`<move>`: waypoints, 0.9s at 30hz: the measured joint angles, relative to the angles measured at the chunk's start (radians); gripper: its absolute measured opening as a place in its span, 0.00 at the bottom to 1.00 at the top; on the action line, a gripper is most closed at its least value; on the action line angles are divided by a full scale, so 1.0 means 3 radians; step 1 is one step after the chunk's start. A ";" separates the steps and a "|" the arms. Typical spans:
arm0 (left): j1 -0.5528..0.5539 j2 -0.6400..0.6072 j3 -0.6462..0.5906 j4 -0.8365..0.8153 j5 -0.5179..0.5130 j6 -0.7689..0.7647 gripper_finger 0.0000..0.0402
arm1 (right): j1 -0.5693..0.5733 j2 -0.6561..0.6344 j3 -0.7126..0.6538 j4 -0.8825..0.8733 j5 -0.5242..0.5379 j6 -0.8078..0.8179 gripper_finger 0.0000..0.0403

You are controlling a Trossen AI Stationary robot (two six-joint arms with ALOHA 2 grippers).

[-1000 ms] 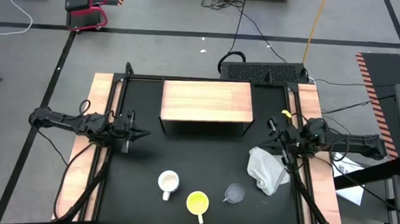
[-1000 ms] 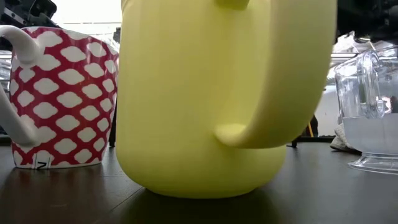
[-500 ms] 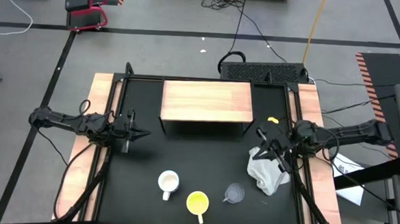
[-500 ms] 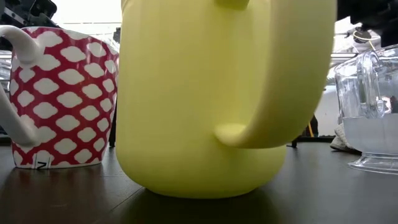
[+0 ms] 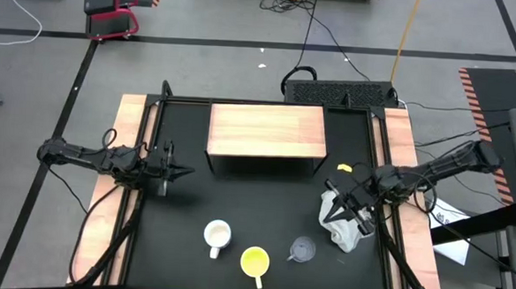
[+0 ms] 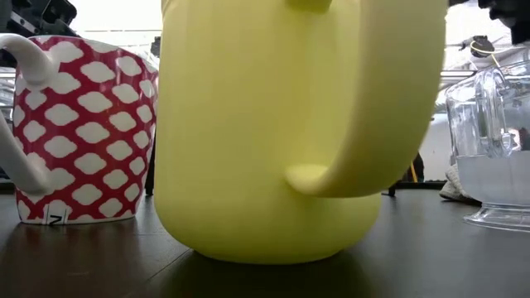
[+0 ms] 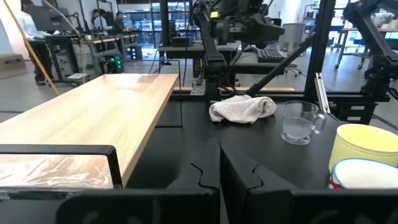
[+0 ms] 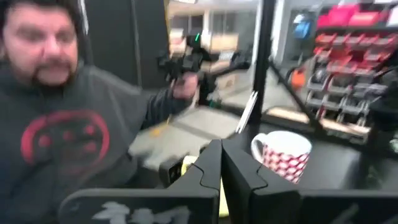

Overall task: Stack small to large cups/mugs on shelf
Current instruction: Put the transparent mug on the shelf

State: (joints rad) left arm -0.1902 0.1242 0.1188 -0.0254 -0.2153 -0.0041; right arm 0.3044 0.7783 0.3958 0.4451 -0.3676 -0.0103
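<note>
Cups first: from overhead all three sit in a loose row near the front edge of the black table [image 5: 255,206], the patterned mug [image 5: 217,237] on the left side, the yellow mug [image 5: 254,262] in the middle and closest to the front, the clear glass cup [image 5: 302,249] toward the right. None of them touch. The wooden shelf [image 5: 267,132] stands at the back of the table, well apart from the cups, its top bare.

Down at table height the yellow mug fills the frame, handle toward the camera, and here the patterned mug shows its red-and-white pattern; overhead it reads as plain white. The glass cup peeks in at the edge.

The right gripper [image 5: 342,198] hangs over the white cloth [image 5: 344,222], which lies crumpled just beside the glass cup. Its own wrist camera shows its fingers [image 8: 211,169] pressed together, with a person in a grey sweatshirt [image 8: 59,134] beyond the table, something no other view catches.

The left gripper [image 5: 184,172] waits at the table's left side, fingers [image 7: 208,168] together too, seen clearly from its wrist camera.
</note>
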 joint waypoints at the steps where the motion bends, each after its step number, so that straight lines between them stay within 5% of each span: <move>1: 0.0000 0.0000 0.0000 0.0000 -0.0005 -0.0001 0.01 | 0.0033 0.0051 0.0101 -0.0205 0.0012 -0.0083 0.00; 9: 0.0000 0.0000 0.0000 -0.0001 -0.0009 -0.0044 0.01 | 0.0204 0.0489 0.0862 -0.1498 0.0544 -0.0469 0.00; 27: 0.0000 -0.0001 0.0000 -0.0002 -0.0009 -0.0078 0.01 | 0.0240 0.1019 0.1334 -0.1608 0.0523 -0.0275 0.00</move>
State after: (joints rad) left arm -0.1902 0.1239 0.1188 -0.0261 -0.2182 -0.0275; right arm 0.3763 1.0840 0.7960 -0.0373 -0.2108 -0.0929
